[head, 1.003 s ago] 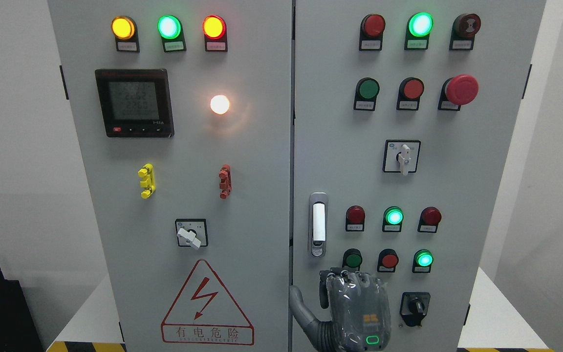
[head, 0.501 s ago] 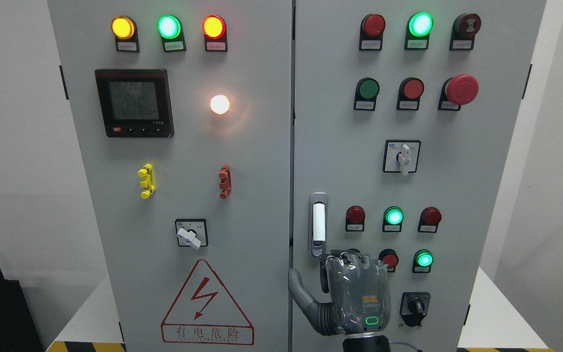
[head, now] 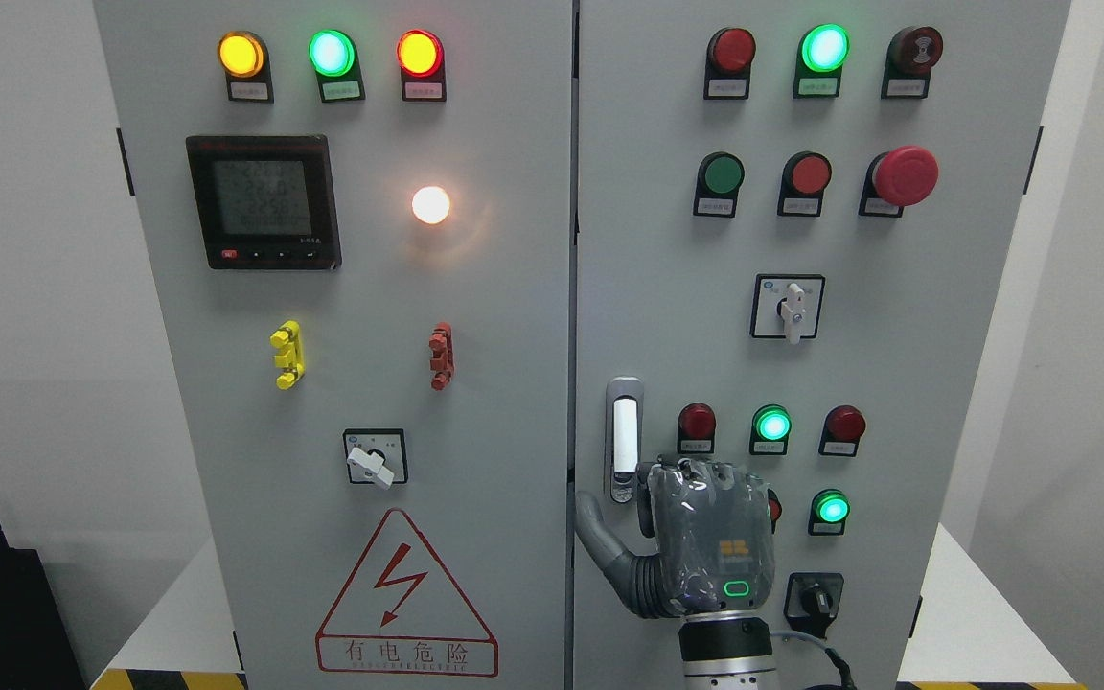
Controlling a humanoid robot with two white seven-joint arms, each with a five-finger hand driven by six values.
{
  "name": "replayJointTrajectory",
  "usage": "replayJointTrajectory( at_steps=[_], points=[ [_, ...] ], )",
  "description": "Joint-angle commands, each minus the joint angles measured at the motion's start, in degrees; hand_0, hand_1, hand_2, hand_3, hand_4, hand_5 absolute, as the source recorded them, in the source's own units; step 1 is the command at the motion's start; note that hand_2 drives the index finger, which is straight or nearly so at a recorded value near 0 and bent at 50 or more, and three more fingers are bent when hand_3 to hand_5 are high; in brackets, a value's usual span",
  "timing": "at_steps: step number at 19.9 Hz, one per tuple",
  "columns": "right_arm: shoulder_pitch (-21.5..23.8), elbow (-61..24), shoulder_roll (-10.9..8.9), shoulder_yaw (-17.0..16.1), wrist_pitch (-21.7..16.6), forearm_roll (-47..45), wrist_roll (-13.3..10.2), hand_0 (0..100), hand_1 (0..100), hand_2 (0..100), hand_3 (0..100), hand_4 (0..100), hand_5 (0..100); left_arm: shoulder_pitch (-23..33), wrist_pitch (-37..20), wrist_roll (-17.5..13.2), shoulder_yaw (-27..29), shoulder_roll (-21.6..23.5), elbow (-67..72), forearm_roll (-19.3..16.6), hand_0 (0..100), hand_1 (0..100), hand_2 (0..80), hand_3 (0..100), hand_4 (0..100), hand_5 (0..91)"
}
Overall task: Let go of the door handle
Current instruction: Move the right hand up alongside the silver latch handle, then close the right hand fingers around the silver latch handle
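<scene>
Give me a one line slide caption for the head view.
Right hand raised before the cabinet's right door, just below its door handle.

Support: white desk point(head: 978, 623), visible either side of the grey electrical cabinet point(head: 514, 316) standing on it. Yellow-black hazard tape point(head: 164, 678) runs along its front edge.

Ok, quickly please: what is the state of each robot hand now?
Left robot hand: not in view.
Right robot hand: cannot be told; only its back shows, at the lower right of the grey metal door handle.
</scene>
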Motion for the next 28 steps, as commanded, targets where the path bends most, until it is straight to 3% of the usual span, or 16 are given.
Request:
replayJointTrajectory(
  at_steps=[1,21,28],
  points=[
    [-1.06,0.82,0.05,-1.48,0.0,0.0,0.07,31,35,100,100,100,97,-0.88,-0.15,-0.05,1.07,0.08,1.32,-1.67,12,39,0.0,0,0,0.0],
    [-2.29,2.75,0.14,-2.71,0.09,-0.17,-0.01,34,32,100,100,100,97,-0.88,-0.15,-0.05,1.07,-0.01,1.32,-1.67,12,39,0.0,0,0,0.0],
    [-2.02,2.4,0.32,-2.98,0.53,-0.61,-0.19,42,32,100,100,100,97,-0.88,-0.15,-0.05,1.16,-0.01,1.41,-1.67,12,39,0.0,0,0,0.0]
  ],
)
